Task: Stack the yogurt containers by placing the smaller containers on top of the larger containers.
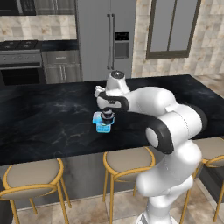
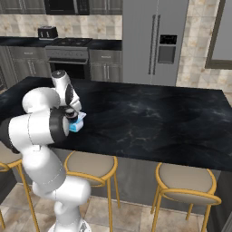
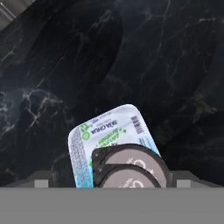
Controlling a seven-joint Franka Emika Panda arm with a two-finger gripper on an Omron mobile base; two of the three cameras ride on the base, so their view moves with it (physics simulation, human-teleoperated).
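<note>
With hand [image 3: 112, 183] seemingly open, cups [image 3: 131, 168] top tub [image 3: 94, 135].

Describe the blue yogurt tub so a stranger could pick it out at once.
Start at the long black marble island counter with stools along its near side. The blue tub sits near that front edge, directly under the robot's gripper. It is the one light blue, squarish container with rounded corners and a pale printed lid, and the dark round cups are stacked on it.

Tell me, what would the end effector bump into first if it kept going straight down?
Most likely the round yogurt cups right under the end effector, stacked on the blue yogurt tub. Depth is hard to judge.
</note>
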